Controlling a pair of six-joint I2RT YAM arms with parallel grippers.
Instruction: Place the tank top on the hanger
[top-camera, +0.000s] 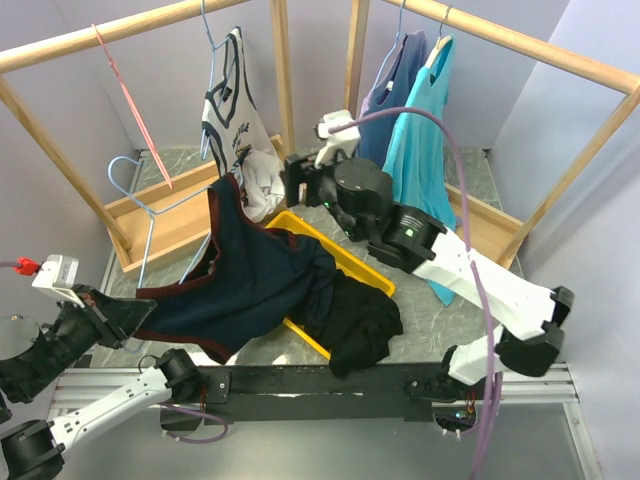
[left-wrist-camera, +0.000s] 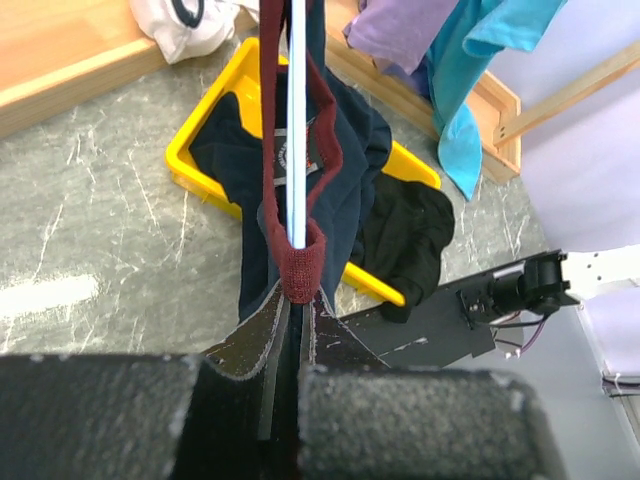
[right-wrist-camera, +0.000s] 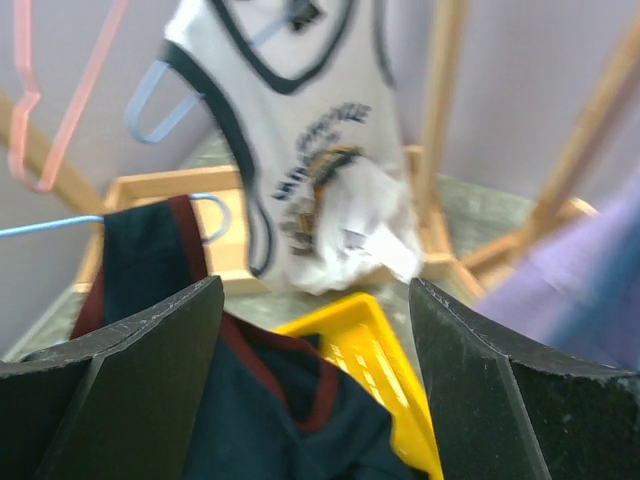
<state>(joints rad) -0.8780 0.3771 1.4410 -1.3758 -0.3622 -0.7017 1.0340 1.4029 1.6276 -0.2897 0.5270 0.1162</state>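
1. Wooden rack (top-camera: 130, 30): frames the work area. A white tank top (top-camera: 230, 110) hangs from its rail.
2. Desk (top-camera: 430, 340): grey marbled surface carrying a yellow tray (top-camera: 355, 265).
3. Tank top (top-camera: 250, 285): navy with maroon trim. It is stretched from the desk's left edge, across the tray, up to a raised strap near the rack's centre post. A black garment (top-camera: 365, 320) lies just beside it, over the tray's near end.
4. Hanger (top-camera: 148, 240): light-blue wire at the left. In the left wrist view, one wire runs through the maroon strap loop.
5. Right fingers (right-wrist-camera: 150, 370): spread wide apart, gripping nothing, above the tray.
6. Left fingers (left-wrist-camera: 250, 345): together, clamped on the tank top's maroon trim. I cannot tell whether the wire is pinched too.
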